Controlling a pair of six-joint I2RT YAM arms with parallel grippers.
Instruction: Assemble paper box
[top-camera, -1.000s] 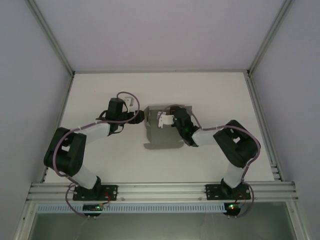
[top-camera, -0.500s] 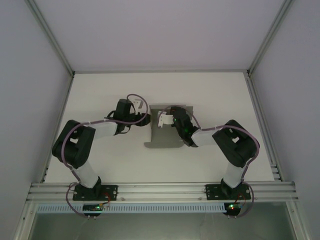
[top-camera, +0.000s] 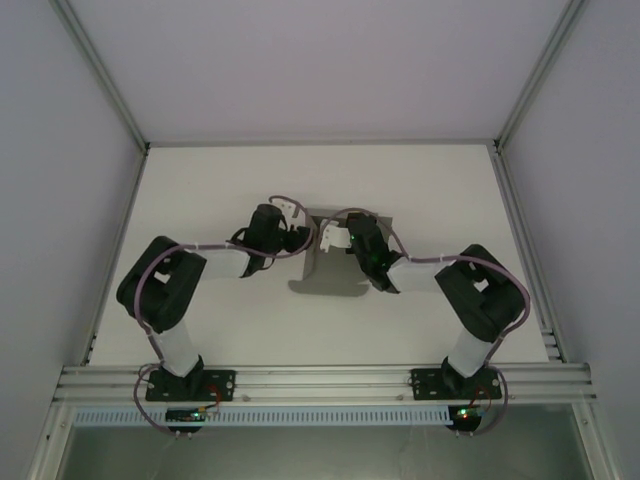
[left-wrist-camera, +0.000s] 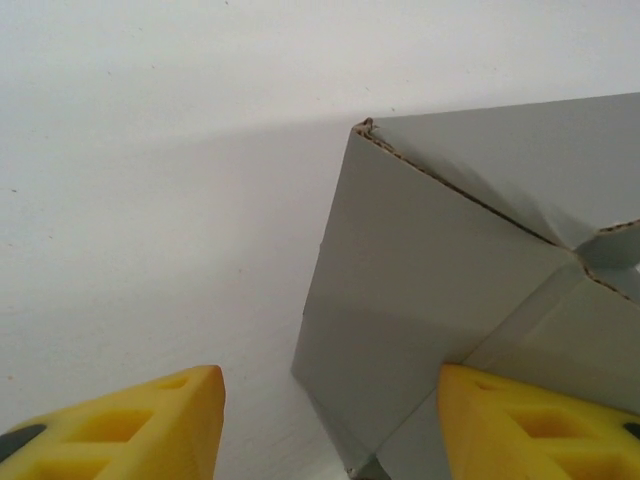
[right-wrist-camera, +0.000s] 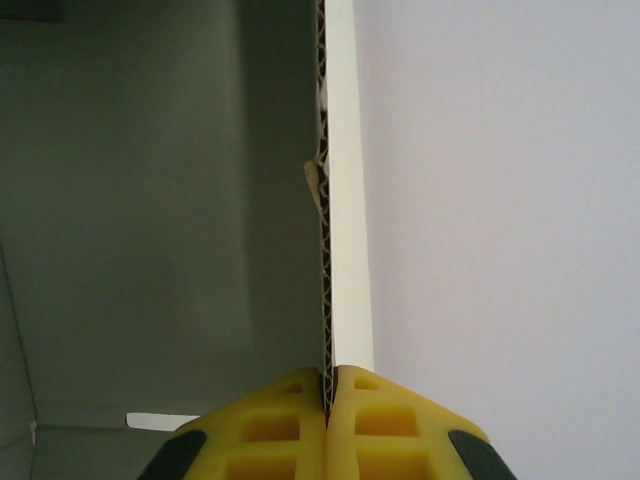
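Jaws spread, your left gripper (left-wrist-camera: 330, 372) straddles the grey cardboard paper box (left-wrist-camera: 430, 290) edge, right gripper (right-wrist-camera: 328, 374) pinching a wall; centre before closing.

Top cam overhead, near side, facing down; wrist cams v. close; all share paper box (top-camera: 325, 275).

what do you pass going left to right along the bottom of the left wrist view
left-hand yellow finger → white table → paper box → right-hand yellow finger
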